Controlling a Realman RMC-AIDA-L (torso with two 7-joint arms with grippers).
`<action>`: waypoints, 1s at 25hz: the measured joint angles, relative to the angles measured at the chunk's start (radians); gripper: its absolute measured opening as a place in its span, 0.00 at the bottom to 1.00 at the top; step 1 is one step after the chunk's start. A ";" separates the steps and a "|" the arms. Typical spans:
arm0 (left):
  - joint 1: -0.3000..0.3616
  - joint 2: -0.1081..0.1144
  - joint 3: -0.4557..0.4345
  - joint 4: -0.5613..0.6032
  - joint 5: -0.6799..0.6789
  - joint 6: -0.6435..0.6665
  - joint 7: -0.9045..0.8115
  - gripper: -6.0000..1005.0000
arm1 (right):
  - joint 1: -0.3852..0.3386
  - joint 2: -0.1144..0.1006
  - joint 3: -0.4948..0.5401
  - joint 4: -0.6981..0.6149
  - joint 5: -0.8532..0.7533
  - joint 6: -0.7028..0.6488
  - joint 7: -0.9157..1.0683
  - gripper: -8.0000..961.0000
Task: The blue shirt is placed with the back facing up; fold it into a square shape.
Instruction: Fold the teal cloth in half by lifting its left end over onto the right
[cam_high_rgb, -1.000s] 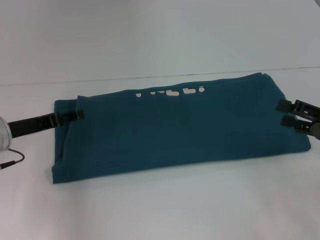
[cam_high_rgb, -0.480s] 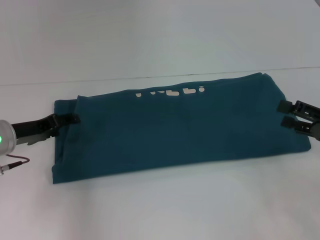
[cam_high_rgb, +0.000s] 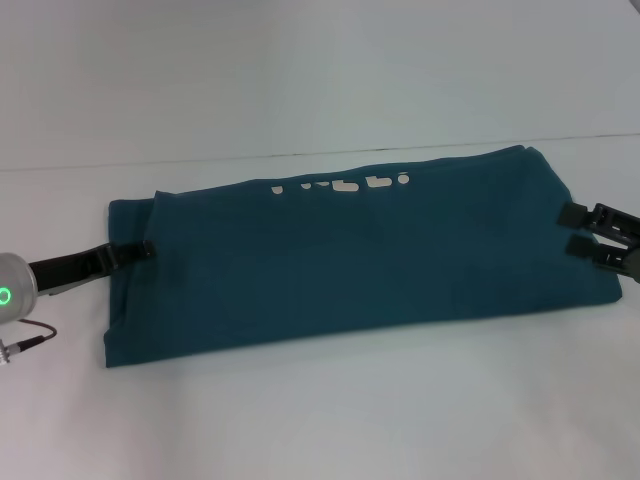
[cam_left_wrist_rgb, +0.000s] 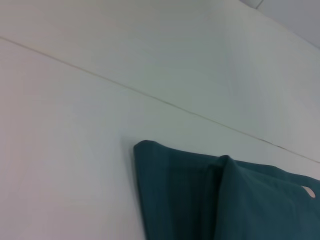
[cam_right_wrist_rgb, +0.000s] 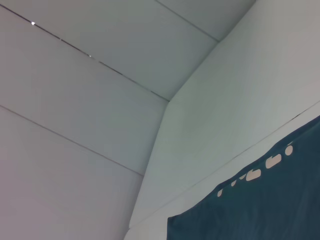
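Shirt folded into long band on tabletop. Left end effector fingers apart at one end, right end effector spread at the other, likely for the crosswise fold.

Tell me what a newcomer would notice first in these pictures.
The blue shirt stands out first: a long dark band folded lengthwise across the middle of the white table, with a row of pale letter tops peeking out along its far edge. Next come the two black grippers at its short ends: the left gripper at the left end and the right gripper, jaws open, at the right end.
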 joint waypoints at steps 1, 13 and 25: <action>0.001 -0.001 -0.001 -0.002 0.000 -0.003 0.000 0.81 | -0.001 0.000 0.001 0.000 0.000 0.001 0.000 0.98; -0.010 -0.006 0.006 -0.028 0.004 -0.053 0.048 0.81 | -0.002 0.000 0.002 0.000 0.000 0.005 0.000 0.98; -0.008 -0.008 0.006 -0.048 0.006 -0.082 0.077 0.81 | -0.002 -0.002 0.004 0.000 0.002 0.008 0.000 0.98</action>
